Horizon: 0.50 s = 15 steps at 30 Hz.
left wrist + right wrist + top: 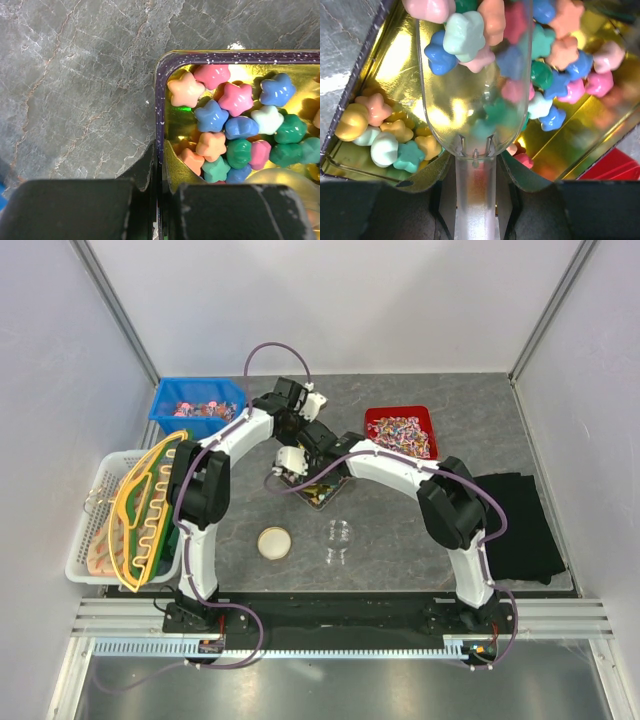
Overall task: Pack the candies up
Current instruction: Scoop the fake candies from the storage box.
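The candies, star-shaped pieces in pink, blue, green, orange and yellow, lie heaped in the gold-lined tin. Several sit in the bowl of the clear scoop, which is pushed into the pile inside the tin. The right gripper is closed on the scoop's handle, one finger on each side, so the bowl points away from the wrist and can dig under the sweets. The left gripper is pinched almost flat on the tin's side wall close to a corner, one finger inside and one outside. This likely braces the tin so that it does not slide on the table while the scoop pushes. On the near side of the tin, apart from it, sit a clear round container and a pale disc that may be its lid, probably where the load is meant to go. The step in hand looks like filling the scoop. The lift will call for a level bowl, or candies may roll off.
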### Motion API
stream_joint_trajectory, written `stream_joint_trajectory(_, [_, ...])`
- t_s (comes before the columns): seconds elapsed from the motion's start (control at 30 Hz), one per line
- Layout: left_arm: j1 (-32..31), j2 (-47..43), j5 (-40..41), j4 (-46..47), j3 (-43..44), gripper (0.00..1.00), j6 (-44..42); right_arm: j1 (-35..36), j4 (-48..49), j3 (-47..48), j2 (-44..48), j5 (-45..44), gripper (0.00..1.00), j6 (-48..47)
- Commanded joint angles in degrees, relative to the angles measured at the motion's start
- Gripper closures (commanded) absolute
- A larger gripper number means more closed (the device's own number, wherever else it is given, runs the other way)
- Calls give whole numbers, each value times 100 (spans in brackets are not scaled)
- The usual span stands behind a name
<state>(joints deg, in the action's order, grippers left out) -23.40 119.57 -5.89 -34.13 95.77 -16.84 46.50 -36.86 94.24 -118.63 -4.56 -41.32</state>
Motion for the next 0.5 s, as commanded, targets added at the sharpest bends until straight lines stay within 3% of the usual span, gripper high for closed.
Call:
stream_joint_trajectory(0.0, [134, -136, -430, 170, 109, 98, 278, -150, 267, -89, 568, 394, 100, 344])
stream_joint_trajectory(0.47, [248, -118, -413, 187, 100, 98, 357, -361, 583, -538, 903, 754, 100, 678])
